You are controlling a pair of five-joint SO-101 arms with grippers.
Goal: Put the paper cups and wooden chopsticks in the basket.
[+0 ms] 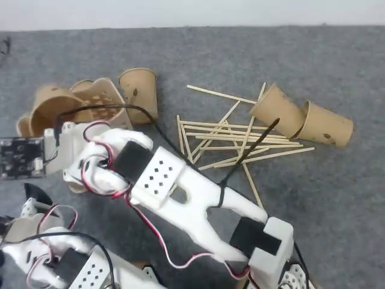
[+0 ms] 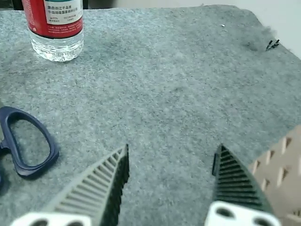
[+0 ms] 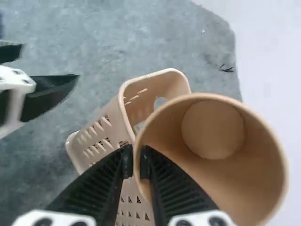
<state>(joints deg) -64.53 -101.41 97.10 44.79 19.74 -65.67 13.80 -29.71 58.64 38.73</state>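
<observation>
My right gripper [image 3: 135, 157] is shut on the rim of a brown paper cup [image 3: 211, 141], holding it just above the beige basket [image 3: 136, 108]. In the high view that cup [image 1: 53, 103] hangs at the left end of the basket [image 1: 107, 101], with the right arm [image 1: 162, 174] stretched across the mat. Another cup [image 1: 139, 93] leans against the basket's right side. Two more cups [image 1: 278, 108] [image 1: 325, 123] lie at the right, beside several scattered wooden chopsticks [image 1: 234, 138]. My left gripper [image 2: 171, 157] is open over bare mat, near the basket's corner [image 2: 282, 160].
A water bottle [image 2: 56, 28] stands at the mat's far edge, and blue scissors [image 2: 23, 146] lie near the left gripper. The basket's left end [image 1: 24, 125] shows left of the held cup. The left arm [image 1: 60, 259] sits at the bottom left. Grey mat covers the table.
</observation>
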